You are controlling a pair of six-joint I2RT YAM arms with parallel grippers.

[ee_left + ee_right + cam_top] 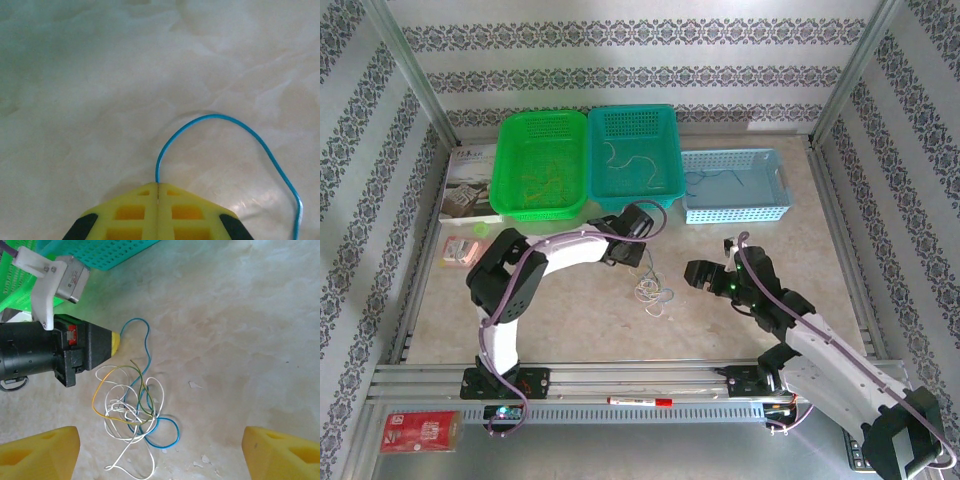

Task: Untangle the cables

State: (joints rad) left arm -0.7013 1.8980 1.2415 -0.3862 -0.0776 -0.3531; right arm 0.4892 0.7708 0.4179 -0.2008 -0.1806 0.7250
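Observation:
The cables (132,407) lie as a small tangle of thin blue, white and yellow-green wires on the table (657,296). One blue cable (215,118) arcs out of the tangle, and its end is pinched between the shut yellow fingertips of my left gripper (158,186). That gripper (115,343) sits low over the table just beyond the tangle, seen from above in front of the teal basket (638,256). My right gripper (160,450) hovers above the table, tilted toward the tangle, its yellow fingers (42,452) wide apart and holding nothing. From above, the right gripper (698,275) is to the right of the tangle.
Three baskets stand along the back: green (540,165), teal (633,155) and light blue (733,185), each holding loose wires. A booklet (468,185) and a pink packet (460,250) lie at the left. A marker (640,401) rests on the front rail.

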